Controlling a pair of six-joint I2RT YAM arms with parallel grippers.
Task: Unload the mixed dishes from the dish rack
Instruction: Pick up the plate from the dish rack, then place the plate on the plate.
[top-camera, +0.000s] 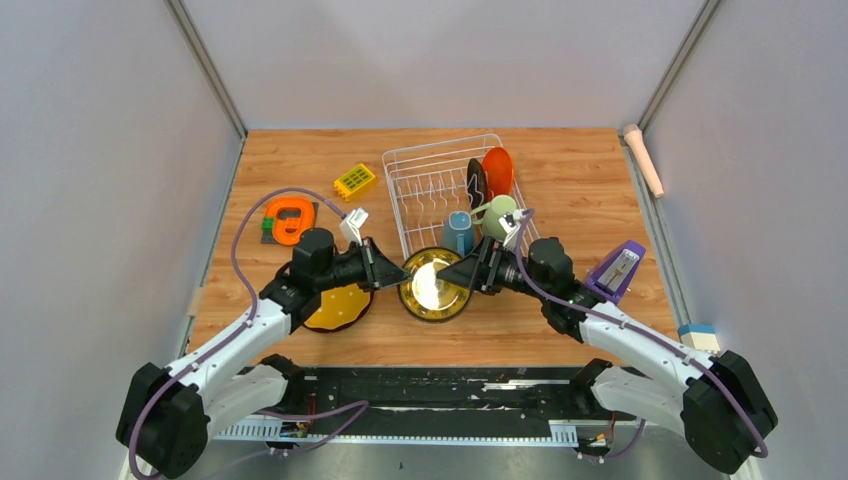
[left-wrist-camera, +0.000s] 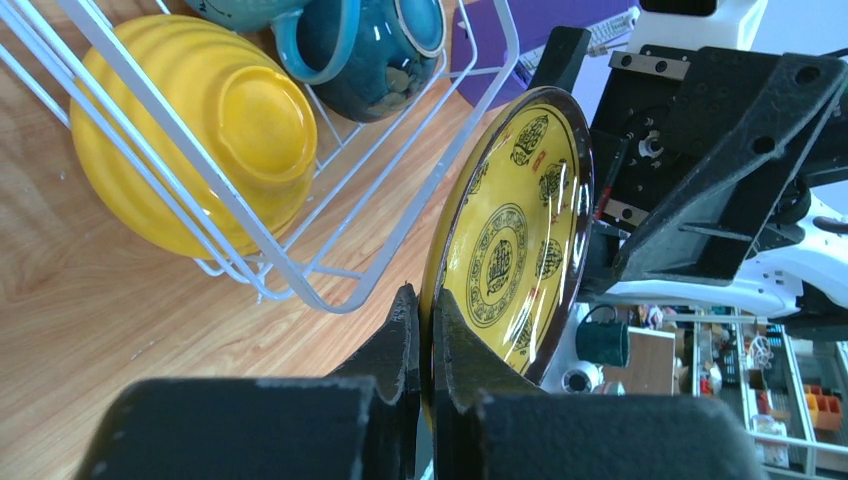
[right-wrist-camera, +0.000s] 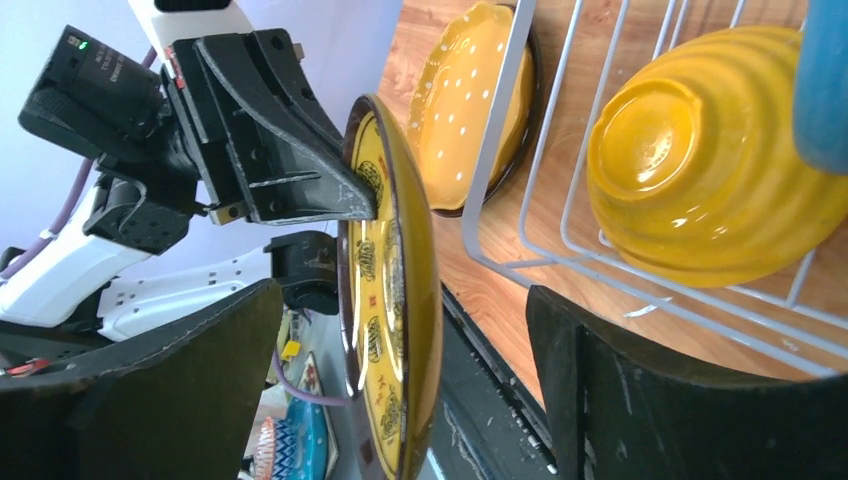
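A yellow patterned plate with a dark rim is held nearly flat just in front of the dish rack. My left gripper is shut on its rim. My right gripper stands open around the opposite edge of this plate, its fingers clear of it on both sides. In the rack are a yellow bowl, a blue mug, a pale green mug, an orange plate and a dark brown plate. A yellow dotted plate lies on the table under my left arm.
A small yellow studded brick and an orange round gadget lie left of the rack. A purple object stands at the right, near my right arm. A pink cylinder lies along the right wall. Grey walls close both sides.
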